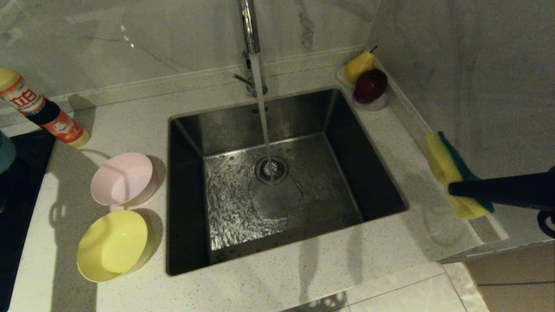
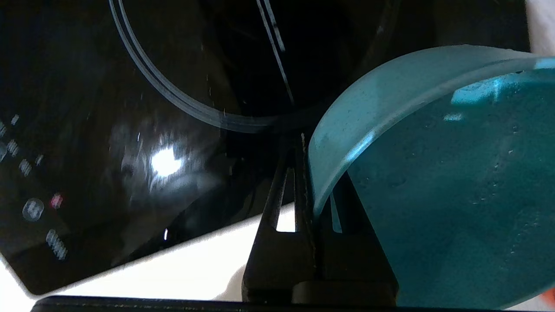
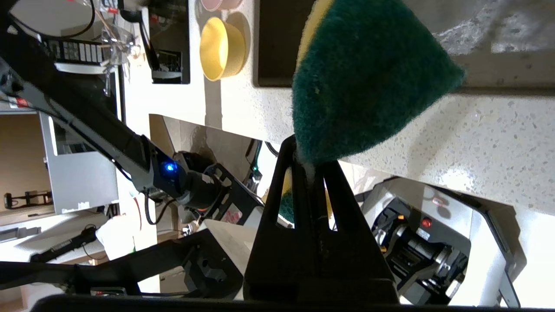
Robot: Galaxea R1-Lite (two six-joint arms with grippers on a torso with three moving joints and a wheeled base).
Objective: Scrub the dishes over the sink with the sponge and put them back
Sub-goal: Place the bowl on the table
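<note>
1. My right gripper (image 3: 308,160) is clamped on the sponge (image 3: 368,78), a small rectangular block of yellow foam with a dark green scouring layer. In the head view the sponge (image 1: 451,173) sits at the right edge of the frame, held over the pale speckled stone counter (image 1: 390,242) just right of the sink, with the dark finger across its lower end.

2. My left gripper (image 2: 310,186) is pinched tight on the rim of the light blue plastic bowl (image 2: 455,182). In the wrist view the bowl hangs over the glossy black glass cooktop (image 2: 130,130). From the head camera only a sliver of that bowl (image 1: 5,151) shows at the far left edge, and the gripper itself isn't in that shot.

3. The large rectangular brushed stainless-steel sink (image 1: 347,143) fills the middle of the head view. Water runs from the chrome tap (image 1: 249,26) at top centre straight onto the round drain strainer (image 1: 271,170).

4. Left of the sink, the pale pink plastic bowl (image 1: 122,178) and the yellow plastic bowl (image 1: 113,245) sit on the counter, pink above yellow in the frame, close together.

5. Upper left: an orange-and-white bottle with a yellow cap (image 1: 41,110) stands upright on the counter.

6. Upper right: a small white dish (image 1: 373,104) with a yellow pear (image 1: 359,66) and a dark red apple (image 1: 370,85).
</note>
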